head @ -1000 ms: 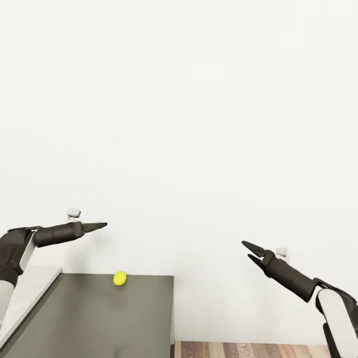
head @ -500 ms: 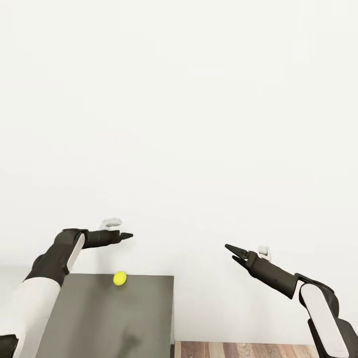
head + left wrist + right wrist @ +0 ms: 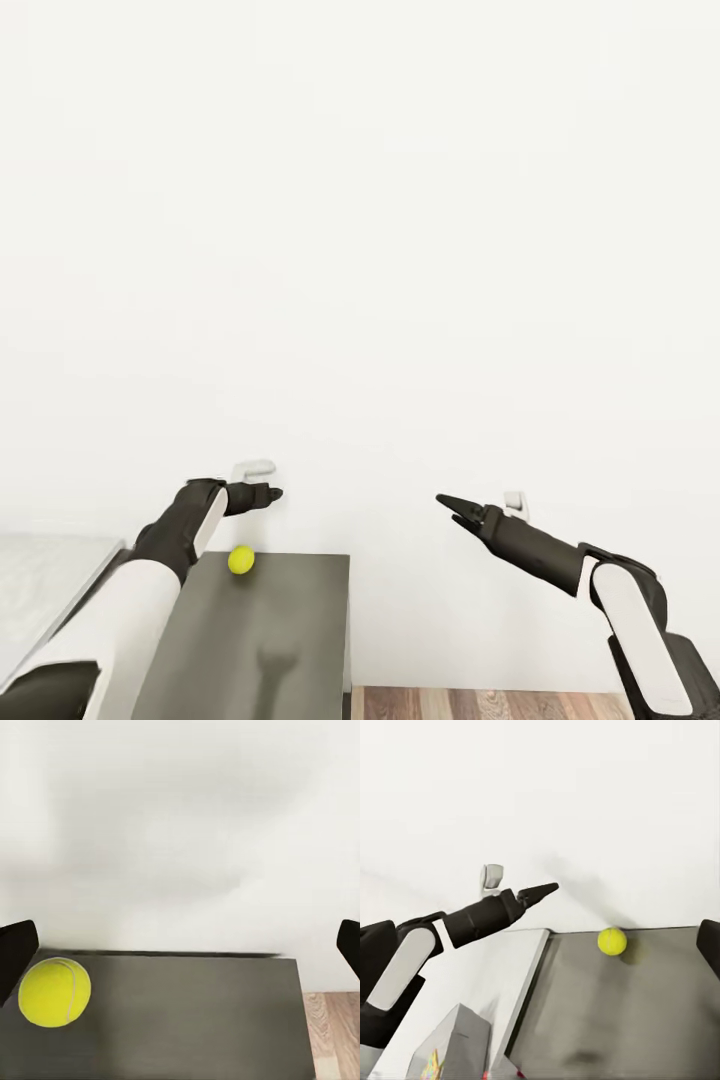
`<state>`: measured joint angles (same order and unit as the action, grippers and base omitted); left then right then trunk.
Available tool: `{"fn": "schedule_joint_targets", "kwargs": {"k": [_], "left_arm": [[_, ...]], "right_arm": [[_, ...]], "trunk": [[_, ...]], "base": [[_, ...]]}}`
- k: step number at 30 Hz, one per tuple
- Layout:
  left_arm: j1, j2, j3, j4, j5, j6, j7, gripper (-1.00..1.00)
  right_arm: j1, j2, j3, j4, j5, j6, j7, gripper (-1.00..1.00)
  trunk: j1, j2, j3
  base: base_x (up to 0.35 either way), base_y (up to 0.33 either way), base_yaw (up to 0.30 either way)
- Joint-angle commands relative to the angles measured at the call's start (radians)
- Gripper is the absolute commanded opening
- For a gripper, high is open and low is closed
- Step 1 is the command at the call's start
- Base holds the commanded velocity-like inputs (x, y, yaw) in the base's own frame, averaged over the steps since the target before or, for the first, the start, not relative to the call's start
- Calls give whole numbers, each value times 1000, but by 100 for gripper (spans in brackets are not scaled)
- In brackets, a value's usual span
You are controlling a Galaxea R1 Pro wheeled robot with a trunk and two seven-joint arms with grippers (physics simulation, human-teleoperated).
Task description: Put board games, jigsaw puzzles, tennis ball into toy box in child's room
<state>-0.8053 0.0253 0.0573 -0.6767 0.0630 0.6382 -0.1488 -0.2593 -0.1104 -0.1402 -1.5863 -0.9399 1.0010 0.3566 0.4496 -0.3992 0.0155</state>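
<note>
Head view: tennis ball (image 3: 240, 560) at rest on the dark grey wing of the desk (image 3: 280, 620), near the far edge by the white wall (image 3: 360, 250). Left gripper (image 3: 270, 493) poised above and just beyond the ball, apart from it; tips seen end-on, so cannot tell whether the jaws are parted here. Right gripper (image 3: 450, 508) out over the wood-plank floor (image 3: 500, 703), well apart from the ball, jaws parted and holding nothing. Light grey wing of the desk (image 3: 50, 570) at the left edge.

Left wrist view: tennis ball (image 3: 54, 991) low and to one side, close to one dark fingertip (image 3: 15, 952), the other fingertip far across at the opposite edge — jaws spread wide, nothing between them yet.

Right wrist view: tennis ball (image 3: 612, 941) against the wall on the dark wing; left gripper (image 3: 544, 891) pointed over the desk, apart from the ball. A grey box-like corner with a colourful patch (image 3: 450, 1042) on the light wing — too cropped to name.

Judged from this: ball not yet grasped, so at least that toy left to move; no telling how the games and puzzles stand. Likely an early reach for the ball.
</note>
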Motion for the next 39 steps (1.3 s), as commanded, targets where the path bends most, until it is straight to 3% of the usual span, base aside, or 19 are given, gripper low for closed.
{"fn": "schedule_joint_targets", "kwargs": {"k": [1,11,17,23,33,39], "left_arm": [[0,-3,2,7,7,1,15,100],[0,-9,1,20,8,-7,42,100],[0,-10,1,21,8,-11,45,100],[0,-10,1,52,1,-67,51,100],[1,-13,0,67,-4,-87,127,100],[1,-14,0,68,-5,-89,138,100]], "right_arm": [[-4,0,6,-1,11,8,-2,100],[-9,0,17,-2,31,13,-79,100],[-6,-1,11,-2,32,6,-84,100],[-2,-1,8,-3,32,0,-84,100],[-3,1,7,-2,32,-1,-84,100],[-3,1,9,0,32,-1,-86,100]], "trunk": [[0,-1,0],[0,-1,0],[0,-1,0],[0,-1,-1],[0,-1,-13],[0,-1,-22]], "base": [[0,0,0],[0,0,0],[0,0,0],[0,0,0],[0,0,0],[0,0,0]]}}
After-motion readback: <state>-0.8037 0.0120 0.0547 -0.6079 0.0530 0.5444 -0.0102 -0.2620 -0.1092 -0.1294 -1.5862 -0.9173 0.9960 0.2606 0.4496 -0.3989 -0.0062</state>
